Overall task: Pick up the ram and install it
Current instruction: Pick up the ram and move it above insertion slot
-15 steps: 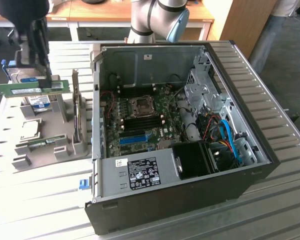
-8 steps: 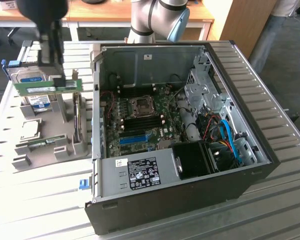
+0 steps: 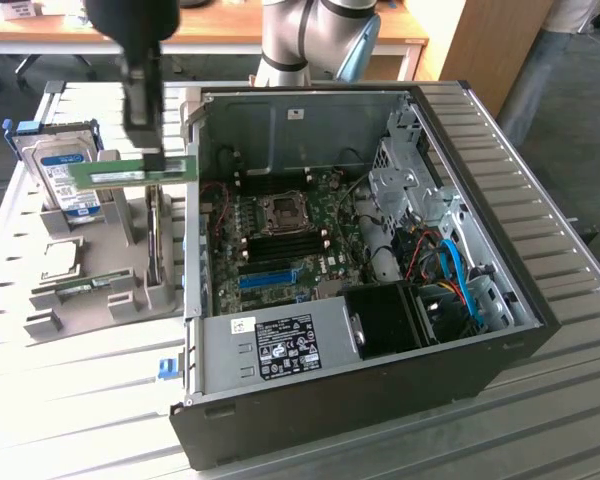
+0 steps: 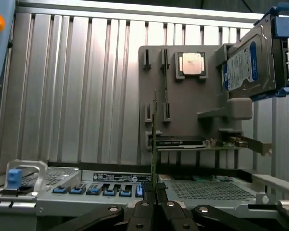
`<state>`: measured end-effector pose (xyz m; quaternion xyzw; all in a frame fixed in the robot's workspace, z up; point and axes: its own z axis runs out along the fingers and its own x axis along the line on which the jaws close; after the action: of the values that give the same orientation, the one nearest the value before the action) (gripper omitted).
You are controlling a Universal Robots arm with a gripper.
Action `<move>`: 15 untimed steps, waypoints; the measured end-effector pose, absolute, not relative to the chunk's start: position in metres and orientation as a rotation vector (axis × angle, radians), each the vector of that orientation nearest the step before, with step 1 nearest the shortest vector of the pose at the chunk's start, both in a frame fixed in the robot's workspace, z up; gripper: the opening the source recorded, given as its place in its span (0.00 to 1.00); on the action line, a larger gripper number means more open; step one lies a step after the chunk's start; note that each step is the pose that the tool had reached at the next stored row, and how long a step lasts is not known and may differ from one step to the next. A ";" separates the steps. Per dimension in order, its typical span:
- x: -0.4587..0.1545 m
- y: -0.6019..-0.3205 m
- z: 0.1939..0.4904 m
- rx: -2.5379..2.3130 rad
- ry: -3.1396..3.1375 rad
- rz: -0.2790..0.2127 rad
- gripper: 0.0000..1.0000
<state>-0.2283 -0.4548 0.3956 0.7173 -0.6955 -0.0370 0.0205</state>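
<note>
Aloft, ram [image 3: 105, 175] in gripper [image 3: 152, 152] near open computer case [image 3: 310, 425].

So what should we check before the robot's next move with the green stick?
1. The gripper is shut on the green stick: ok.
2. The stick is lifted off the grey tray: ok.
3. The computer case is open on top: ok.
4. The stick is over the case: not ok. It hangs beside the case wall, above the tray.
5. The black slots on the board are free: ok.
</note>
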 end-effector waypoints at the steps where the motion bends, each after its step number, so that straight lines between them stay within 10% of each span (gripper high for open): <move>1: -0.224 -0.455 0.396 2.224 -2.157 -0.115 0.12; 15: -0.160 -0.455 0.396 2.224 -2.156 -0.116 0.12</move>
<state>-0.1598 -0.4548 0.3956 0.7173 -0.6954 -0.0373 0.0208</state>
